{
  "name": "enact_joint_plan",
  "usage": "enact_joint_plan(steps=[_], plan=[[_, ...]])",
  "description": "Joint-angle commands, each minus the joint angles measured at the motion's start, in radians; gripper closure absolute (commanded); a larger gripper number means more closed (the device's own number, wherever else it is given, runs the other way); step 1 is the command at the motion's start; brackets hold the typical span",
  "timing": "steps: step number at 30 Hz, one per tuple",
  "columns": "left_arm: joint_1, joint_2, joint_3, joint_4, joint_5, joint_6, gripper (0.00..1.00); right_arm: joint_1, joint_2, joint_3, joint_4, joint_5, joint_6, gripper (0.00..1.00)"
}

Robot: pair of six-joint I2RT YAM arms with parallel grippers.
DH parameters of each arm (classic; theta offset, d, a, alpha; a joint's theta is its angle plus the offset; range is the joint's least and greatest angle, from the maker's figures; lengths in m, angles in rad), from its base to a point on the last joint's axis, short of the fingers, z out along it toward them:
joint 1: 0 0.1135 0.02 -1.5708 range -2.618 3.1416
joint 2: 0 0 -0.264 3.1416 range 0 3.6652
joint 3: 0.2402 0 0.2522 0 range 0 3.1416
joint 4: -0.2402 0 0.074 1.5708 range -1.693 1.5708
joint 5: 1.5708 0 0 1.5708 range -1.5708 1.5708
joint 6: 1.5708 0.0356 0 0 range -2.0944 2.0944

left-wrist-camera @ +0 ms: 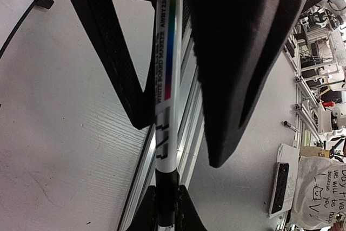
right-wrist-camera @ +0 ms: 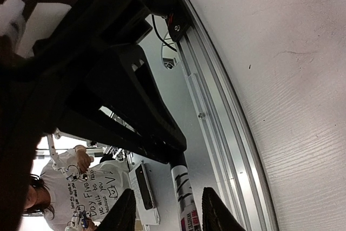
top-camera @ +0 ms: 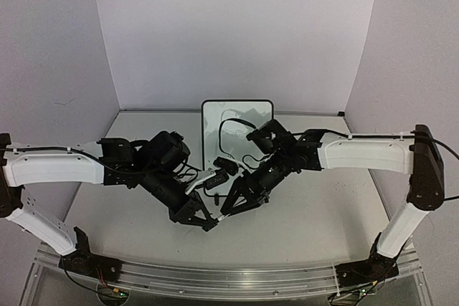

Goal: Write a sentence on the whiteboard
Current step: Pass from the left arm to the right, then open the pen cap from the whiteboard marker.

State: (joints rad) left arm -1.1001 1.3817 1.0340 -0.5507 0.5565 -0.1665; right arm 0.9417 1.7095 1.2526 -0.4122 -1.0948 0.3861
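Both arms had swung in to meet over the middle of the desk (top-camera: 107,198), nearer its front edge than its back. The left gripper (top-camera: 208,222) was clamped together on the marker (left-wrist-camera: 166,79), a white board marker with a rainbow stripe and black print down its barrel. The black end sat between the two black fingers (left-wrist-camera: 124,52) and the barrel stuck out past their tips. And there was the right gripper (right-wrist-camera: 172,212), tip to tip with the left one, its fingers either side of the marker's white barrel. From the right wrist there was daylight on both sides of the barrel. From the left wrist those same fingers loomed large around the barrel, so I could not tell whether that pincer had bitten or was only flanking it.

The whiteboard (top-camera: 215,116) was just behind all this, reaching out from the middle of the desk's far edge against the back wall. It had a thin black frame and rounded corners, and the right arm's cable (top-camera: 226,130) looped in front of its glossy face. Neither gripper was touching it.

Under the two grippers lay the pale wood-grain top, with the aluminium rail (right-wrist-camera: 216,112) running along the desk's front edge. Beyond that edge, the right wrist camera caught a person in a white T-shirt (right-wrist-camera: 92,187) with handwriting on it.
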Motion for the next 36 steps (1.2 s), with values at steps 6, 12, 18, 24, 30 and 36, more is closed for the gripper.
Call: enact_joint_plan(steps=[6, 12, 18, 24, 30, 36], plan=[[-0.003, 0.013, 0.06, 0.002, 0.011, 0.025, 1.0, 0.014, 0.004, 0.023, 0.016, -0.014, -0.018, 0.89], [-0.003, -0.025, 0.03, 0.028, -0.069, -0.008, 0.66, 0.014, -0.034, 0.009, 0.025, 0.055, -0.039, 1.0], [-0.001, -0.139, -0.113, 0.244, -0.083, -0.143, 0.21, 0.013, -0.131, -0.039, 0.146, 0.088, -0.016, 1.0], [-0.001, -0.138, -0.143, 0.31, 0.003, -0.188, 0.22, 0.013, -0.154, -0.063, 0.216, 0.051, 0.01, 1.0], [-0.001, -0.13, -0.148, 0.369, 0.05, -0.211, 0.49, 0.012, -0.145, -0.072, 0.222, 0.027, 0.018, 1.0], [-0.001, -0.149, -0.163, 0.396, 0.063, -0.219, 0.62, 0.013, -0.163, -0.086, 0.222, 0.02, 0.014, 1.0]])
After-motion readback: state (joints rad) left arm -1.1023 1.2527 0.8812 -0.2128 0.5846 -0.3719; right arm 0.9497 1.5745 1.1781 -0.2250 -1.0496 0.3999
